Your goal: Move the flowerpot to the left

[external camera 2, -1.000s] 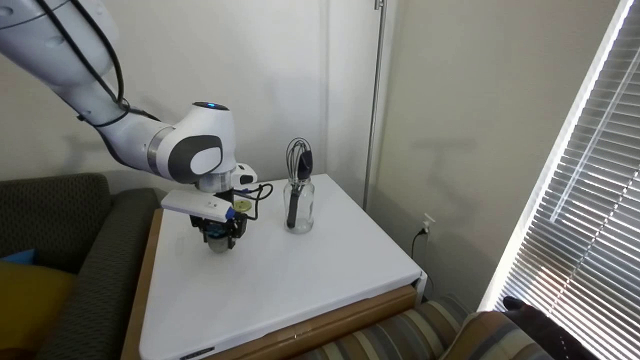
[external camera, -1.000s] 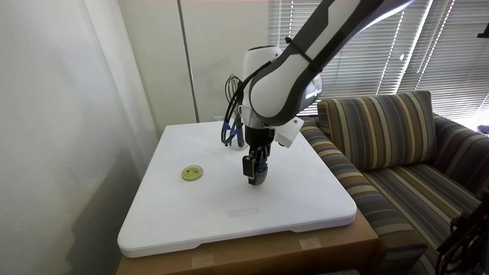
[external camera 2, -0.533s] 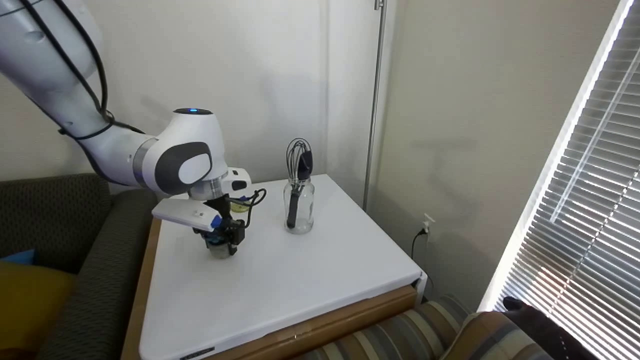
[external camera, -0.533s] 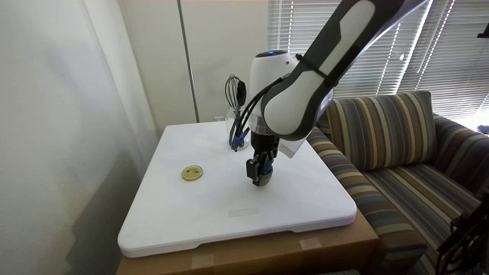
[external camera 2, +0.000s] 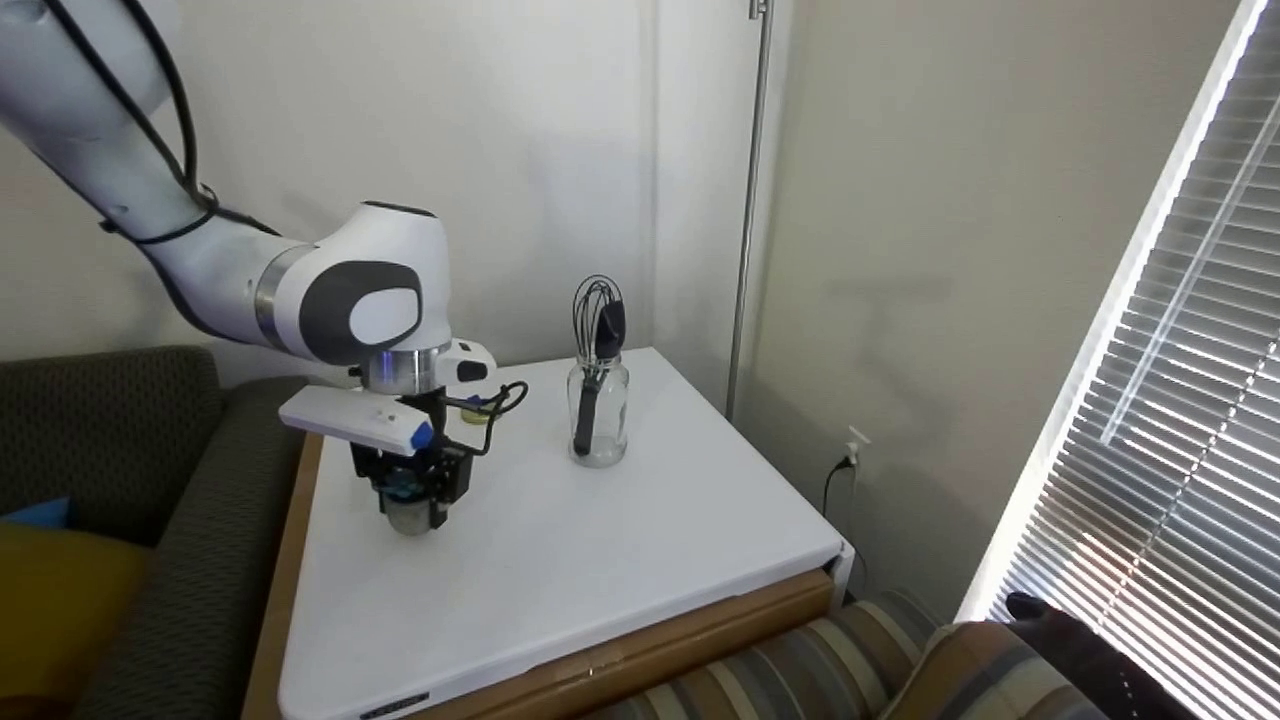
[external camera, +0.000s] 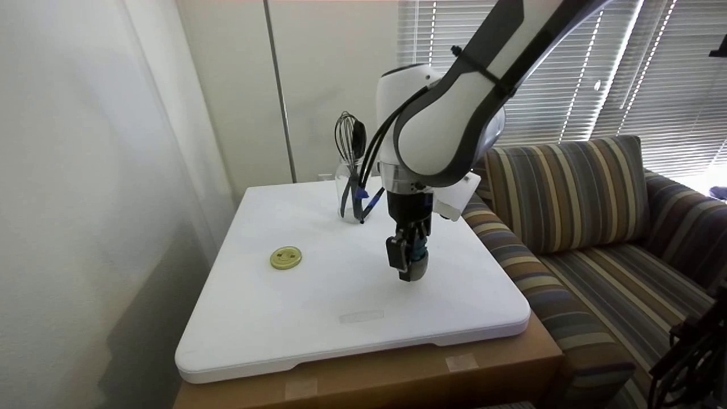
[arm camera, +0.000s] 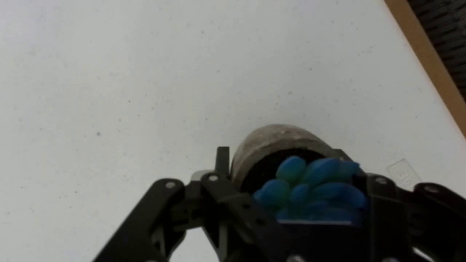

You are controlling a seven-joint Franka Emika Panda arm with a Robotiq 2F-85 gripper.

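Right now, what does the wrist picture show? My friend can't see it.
The robot's black hand grips a grey pot of blue leaves from both sides, low and right of the middle. Underneath is a speckled white table; a brown strip cuts across the top right corner.

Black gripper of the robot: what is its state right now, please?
Black gripper: partly open, holding the small, rounded grey flowerpot with blue leaves.
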